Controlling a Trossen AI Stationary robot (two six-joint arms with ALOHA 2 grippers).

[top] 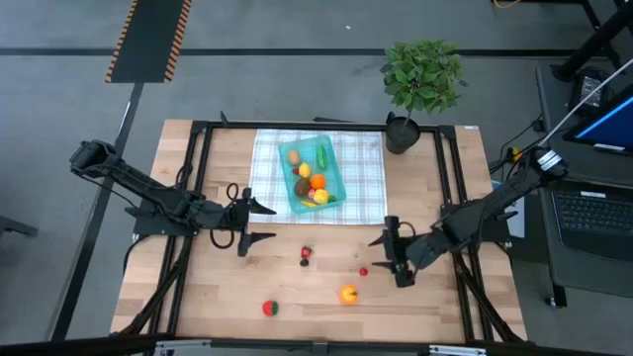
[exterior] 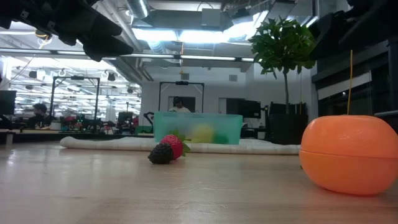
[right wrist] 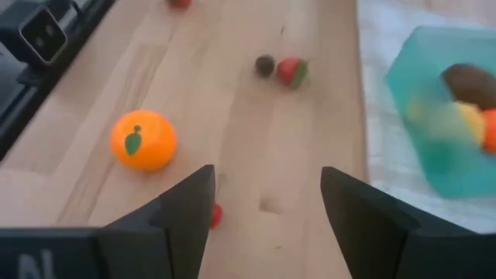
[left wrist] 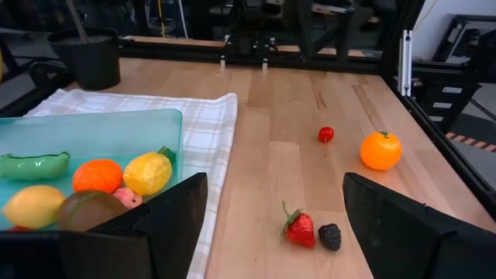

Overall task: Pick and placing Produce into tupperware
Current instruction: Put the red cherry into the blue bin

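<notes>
A wooden table (top: 198, 297) carries a checked cloth (top: 366, 188), a potted plant (top: 401, 133) and loose produce (top: 348, 294).

We see the tupperware (top: 315, 171) on the checked cloth (top: 364, 183) at the table's (top: 188, 287) far middle, produce inside; the potted plant (top: 420, 84) stands right of it; nearer us lie a strawberry (top: 307, 254), an orange (top: 348, 294); grippers flank them.

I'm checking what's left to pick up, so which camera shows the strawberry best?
The left wrist view: the strawberry lies close and sharp beside a dark berry. The low view shows it side-on, the right wrist view blurred, the high view as a speck.
</notes>
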